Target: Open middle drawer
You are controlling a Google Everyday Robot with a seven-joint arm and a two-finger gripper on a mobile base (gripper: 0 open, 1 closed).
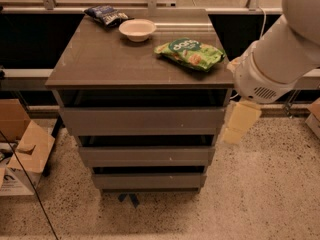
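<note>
Approach step. Gripper [241, 122] apparently empty, opening can't be told. Middle drawer [145, 155] closed, lower-left. Next: reach its top edge.

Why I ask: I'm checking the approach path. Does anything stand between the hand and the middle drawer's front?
Nothing visible does. The hand hangs beside the right edge of the cabinet, level with the top drawer, above and right of the middle drawer. No object shows between them or in front of that drawer.
</note>
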